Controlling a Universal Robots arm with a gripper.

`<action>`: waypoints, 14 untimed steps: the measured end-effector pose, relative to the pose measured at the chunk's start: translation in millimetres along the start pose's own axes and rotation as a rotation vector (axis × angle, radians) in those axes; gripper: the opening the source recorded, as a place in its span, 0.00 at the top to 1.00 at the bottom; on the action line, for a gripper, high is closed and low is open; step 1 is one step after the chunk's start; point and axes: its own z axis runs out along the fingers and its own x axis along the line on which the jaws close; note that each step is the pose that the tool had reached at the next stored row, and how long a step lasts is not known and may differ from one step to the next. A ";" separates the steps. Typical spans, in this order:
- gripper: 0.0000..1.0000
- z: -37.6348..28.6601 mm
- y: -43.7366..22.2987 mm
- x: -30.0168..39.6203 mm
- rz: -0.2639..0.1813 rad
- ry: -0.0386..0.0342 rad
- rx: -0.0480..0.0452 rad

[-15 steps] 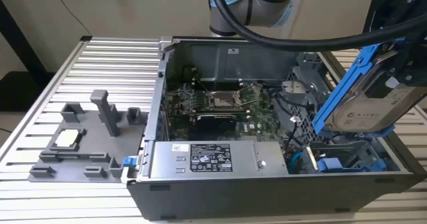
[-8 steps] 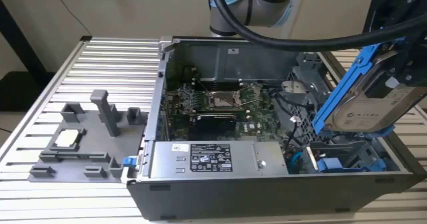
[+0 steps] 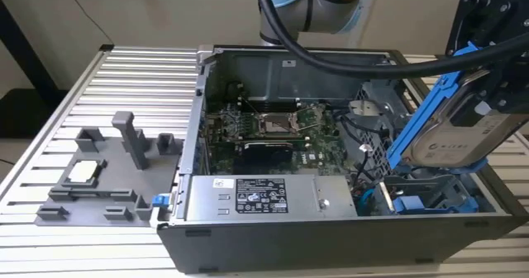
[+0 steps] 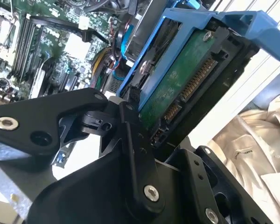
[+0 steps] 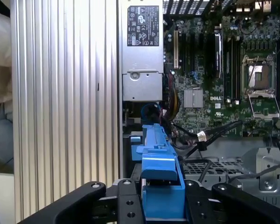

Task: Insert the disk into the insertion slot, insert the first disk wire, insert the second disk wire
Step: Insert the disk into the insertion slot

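Though the gripper (image 5: 163, 200) grasps the disk (image 3: 463, 129) by its glossy blue plastic carrier, no step looks finished. Nearest, on the exterior view's right, the grey perforated sheet-metal insertion slot (image 3: 434, 188) sits just below the tilted, smooth silver drive. Farther back lies the green motherboard (image 3: 273, 126). Both wires are left to do.

Blue-framed disk (image 3: 463, 129), tilted, above grey insertion slot (image 3: 434, 188)

A grey plastic fixture (image 3: 91, 191) lies on the ribbed aluminium tabletop (image 3: 140, 80) beside an open metal computer case (image 3: 331, 244) holding a green motherboard (image 3: 324, 132).
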 end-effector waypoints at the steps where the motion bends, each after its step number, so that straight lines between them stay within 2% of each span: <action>1: 0.67 1.2 0.0 0.2 0.000 -0.0002 0.0022; 4: 0.67 5.1 -0.2 0.2 0.000 -0.0006 0.0077; 14: 0.67 9.3 -1.7 0.2 0.000 -0.0014 0.0085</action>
